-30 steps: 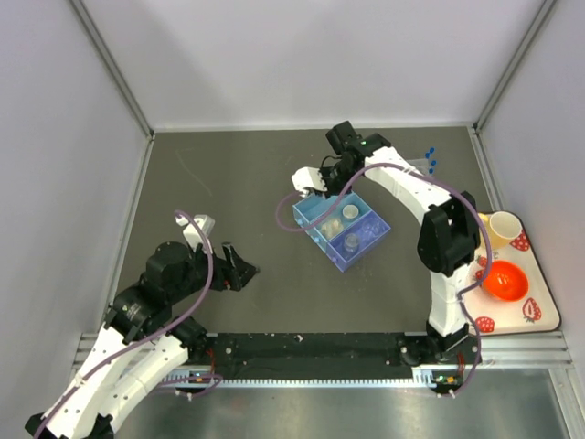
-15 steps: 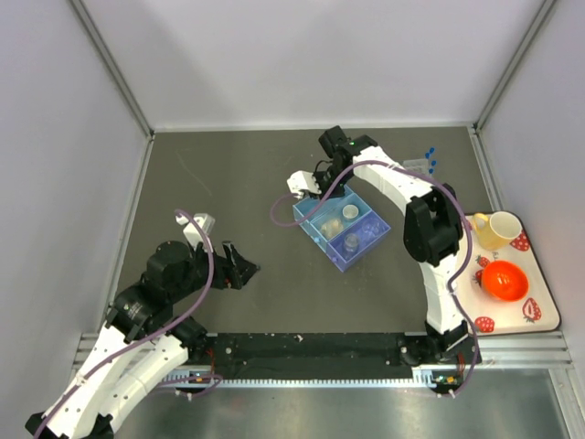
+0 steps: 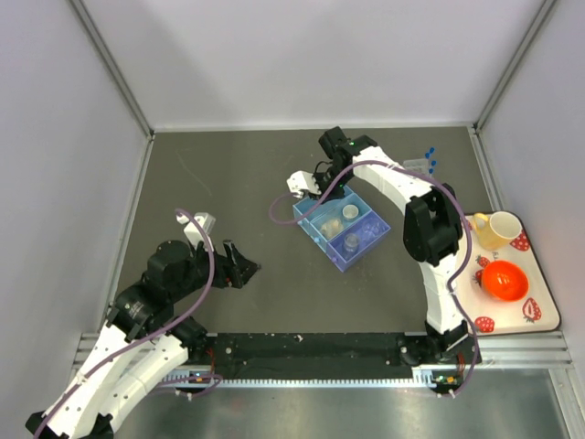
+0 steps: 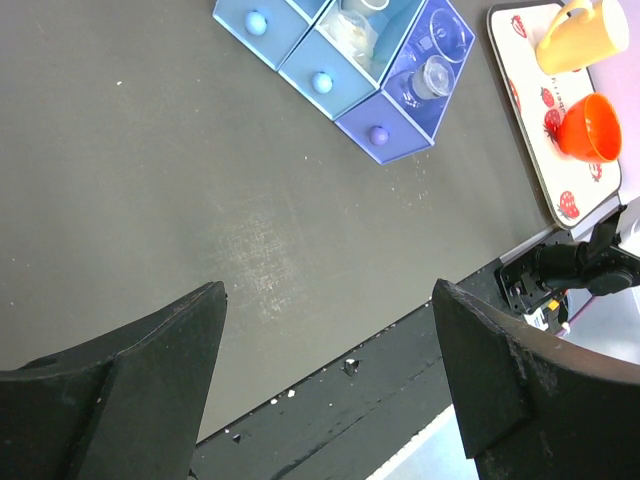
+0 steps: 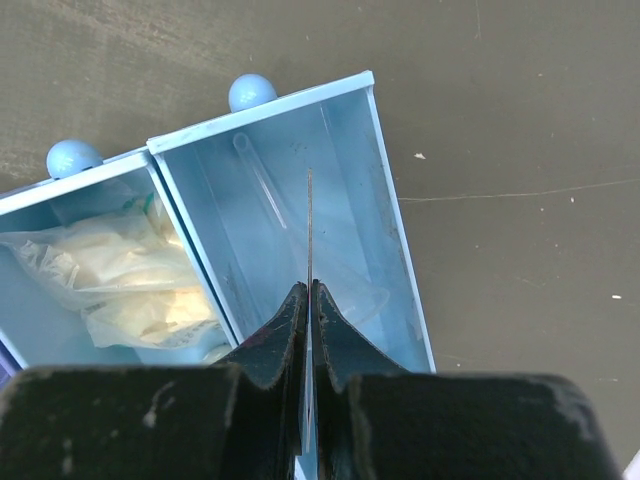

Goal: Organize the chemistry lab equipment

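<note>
My right gripper (image 5: 308,285) is shut on a thin stick (image 5: 309,215) seen edge-on; it points down into the end compartment of the blue drawer box (image 5: 398,270). A clear funnel (image 5: 365,292) and a clear tube (image 5: 256,172) lie in that compartment. In the top view the right gripper (image 3: 322,192) hangs over the box's (image 3: 366,245) far-left end. Small clear beakers (image 4: 436,72) sit in the purple drawer (image 4: 392,140). Blue-capped test tubes (image 3: 430,161) stand at the back right. My left gripper (image 4: 330,385) is open over bare table, holding nothing, and shows at the near left in the top view (image 3: 239,265).
A crumpled plastic bag (image 5: 110,280) fills the middle drawer. The strawberry tray (image 3: 541,315) at the right edge carries a yellow mug (image 3: 502,226) and an orange bowl (image 3: 504,280). The black base rail (image 3: 311,346) runs along the near edge.
The right arm swung a little to the left, carrying the stick over the box's end compartment, then held still. The left arm has not moved.
</note>
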### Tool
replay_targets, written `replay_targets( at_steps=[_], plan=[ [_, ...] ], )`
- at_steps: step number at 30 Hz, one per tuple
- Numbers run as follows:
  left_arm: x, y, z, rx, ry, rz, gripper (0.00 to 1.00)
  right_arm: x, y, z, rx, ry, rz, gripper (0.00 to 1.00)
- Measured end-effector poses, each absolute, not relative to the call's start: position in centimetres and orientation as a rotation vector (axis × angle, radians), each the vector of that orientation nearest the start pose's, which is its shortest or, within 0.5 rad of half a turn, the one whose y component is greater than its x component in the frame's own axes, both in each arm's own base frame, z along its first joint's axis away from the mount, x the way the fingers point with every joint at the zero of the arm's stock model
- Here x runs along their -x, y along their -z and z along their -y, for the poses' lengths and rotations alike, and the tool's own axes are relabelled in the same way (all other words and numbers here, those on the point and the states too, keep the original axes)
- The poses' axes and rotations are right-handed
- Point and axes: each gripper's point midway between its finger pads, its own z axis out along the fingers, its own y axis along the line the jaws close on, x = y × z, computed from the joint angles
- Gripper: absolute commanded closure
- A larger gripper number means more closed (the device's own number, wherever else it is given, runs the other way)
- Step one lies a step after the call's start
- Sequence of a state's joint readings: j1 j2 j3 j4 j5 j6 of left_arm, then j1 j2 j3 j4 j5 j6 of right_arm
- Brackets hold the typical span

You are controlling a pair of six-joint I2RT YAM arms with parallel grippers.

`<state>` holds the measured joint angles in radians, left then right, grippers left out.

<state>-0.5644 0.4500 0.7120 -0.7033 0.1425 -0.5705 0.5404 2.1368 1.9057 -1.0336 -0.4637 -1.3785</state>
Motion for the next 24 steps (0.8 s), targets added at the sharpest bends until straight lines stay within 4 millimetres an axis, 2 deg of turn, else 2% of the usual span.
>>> replay_targets(
  at_steps=[9, 19, 24],
  plan=[
    [-15.33, -21.02, 15.28, -0.094, 0.838, -2.131, 0.11, -38.91, -9.79, -28.40, 2.211, -0.424, -1.463, 0.98],
    [-15.34, -21.02, 15.28, -0.094, 0.837, -2.131, 0.11, -38.82, -9.72, -28.42, 2.210, -0.430, -1.467, 0.85],
    [-15.35, -20.99, 15.27, -0.097, 0.835, -2.132, 0.11, -38.58, -9.39, -28.30, 2.214, -0.440, -1.475, 0.85]
  ],
)
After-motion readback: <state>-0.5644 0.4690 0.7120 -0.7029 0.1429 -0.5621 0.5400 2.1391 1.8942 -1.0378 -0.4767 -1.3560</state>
